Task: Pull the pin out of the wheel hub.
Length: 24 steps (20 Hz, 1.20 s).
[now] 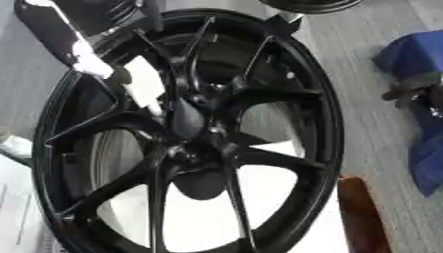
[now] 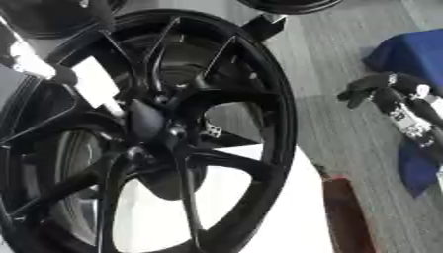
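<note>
Grey, plank-like flooring filled the right side of both views, and a large glossy black multi-spoke alloy wheel (image 1: 186, 133) took up most of the frame, its face tilted toward the camera. Behind the lower spokes lay a flat white surface (image 1: 207, 217), with a reddish-brown block (image 1: 362, 217) just beside the rim at the lower right.

The robot's left hand (image 1: 86, 62) came in from the upper left of the frame; a pale part of it sat over the spokes, beside a white, flat, blade-like piece (image 1: 145, 85) that slanted down toward the black central hub (image 1: 189, 118). That piece was probably the pin, its lower end at or in the hub, though the seat itself was lost in dark reflections. Whether the fingers were curled round it I could not tell.

The right hand (image 2: 385, 94), black with silver segments, hung idle at the right edge of the right eye view, fingers relaxed and curved, holding nothing, in front of a blue cloth-covered shape (image 2: 415, 54).

The risks, as I judged them: a pull off the pin's own axis could jam it in the bore or let it slip from the hand. The wheel appeared unsteadied by the other hand, so a tug might rock or shift it. Narrow gaps between spokes could also catch the fingers on the way out.
</note>
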Each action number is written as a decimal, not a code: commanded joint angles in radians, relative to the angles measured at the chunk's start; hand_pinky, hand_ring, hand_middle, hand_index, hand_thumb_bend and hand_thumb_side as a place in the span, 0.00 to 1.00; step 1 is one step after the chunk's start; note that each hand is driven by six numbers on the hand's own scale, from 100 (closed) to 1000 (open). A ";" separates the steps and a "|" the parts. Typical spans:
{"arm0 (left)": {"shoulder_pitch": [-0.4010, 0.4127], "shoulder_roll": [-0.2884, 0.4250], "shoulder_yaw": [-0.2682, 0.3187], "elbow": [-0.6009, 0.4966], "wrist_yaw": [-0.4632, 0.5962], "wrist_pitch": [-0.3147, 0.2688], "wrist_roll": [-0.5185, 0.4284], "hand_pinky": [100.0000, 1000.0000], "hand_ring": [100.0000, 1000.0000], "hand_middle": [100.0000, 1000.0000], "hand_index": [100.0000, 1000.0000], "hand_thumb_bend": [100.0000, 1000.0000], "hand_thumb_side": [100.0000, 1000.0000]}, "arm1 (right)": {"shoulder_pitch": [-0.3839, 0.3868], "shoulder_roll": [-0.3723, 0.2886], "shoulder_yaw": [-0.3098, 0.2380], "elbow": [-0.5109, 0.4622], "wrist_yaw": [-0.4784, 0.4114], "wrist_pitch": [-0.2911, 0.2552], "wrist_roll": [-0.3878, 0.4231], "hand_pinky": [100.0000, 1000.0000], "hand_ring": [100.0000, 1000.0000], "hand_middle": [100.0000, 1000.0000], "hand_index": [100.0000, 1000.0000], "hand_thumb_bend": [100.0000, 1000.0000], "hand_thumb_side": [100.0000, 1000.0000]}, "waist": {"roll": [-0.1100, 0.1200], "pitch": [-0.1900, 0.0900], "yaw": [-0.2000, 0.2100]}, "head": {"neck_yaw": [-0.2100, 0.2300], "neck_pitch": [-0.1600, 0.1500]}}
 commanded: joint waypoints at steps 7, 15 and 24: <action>0.006 0.078 0.047 -0.115 0.076 -0.140 -0.141 0.88 0.86 0.78 0.84 0.38 0.40 | 0.000 -0.033 -0.006 -0.025 0.013 -0.001 0.001 0.94 0.71 0.48 0.70 0.00 0.66 | 0.001 -0.019 -0.002 | -0.013 -0.006; 0.022 0.094 0.002 -0.157 0.070 -0.126 -0.141 0.88 0.86 0.78 0.83 0.42 0.41 | -0.005 -0.034 -0.003 -0.025 0.010 0.001 0.004 0.94 0.71 0.49 0.70 0.00 0.66 | 0.005 -0.018 -0.009 | -0.014 -0.010; 0.030 0.086 -0.043 -0.125 -0.018 -0.173 -0.141 0.88 0.86 0.78 0.83 0.47 0.38 | -0.010 -0.033 -0.002 -0.025 0.005 0.001 0.005 0.94 0.71 0.49 0.70 0.00 0.66 | 0.003 -0.014 -0.017 | -0.009 -0.013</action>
